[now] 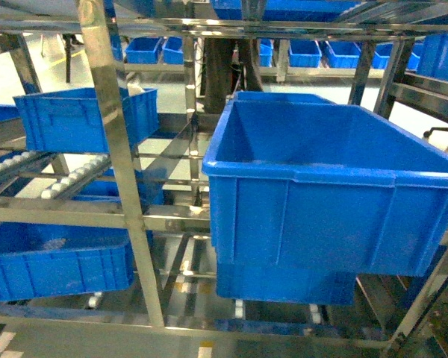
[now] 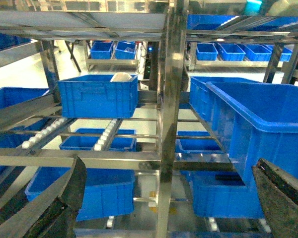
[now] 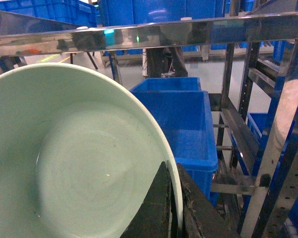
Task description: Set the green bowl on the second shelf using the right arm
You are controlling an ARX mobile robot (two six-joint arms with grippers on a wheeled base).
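Green bowl (image 3: 74, 163) clamped, right gripper (image 3: 175, 208) | blue bin (image 3: 181, 124) behind

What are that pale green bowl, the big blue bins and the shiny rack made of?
The green bowl looks like smooth matte plastic or melamine, with a soft even sheen; I can't tell which. The blue bin looks like moulded plastic, with ribbed walls and a thick rim. The rack seems polished stainless steel, mirroring its surroundings.

Matte green bowl (image 3: 74, 163), shiny steel rack (image 1: 112, 149)
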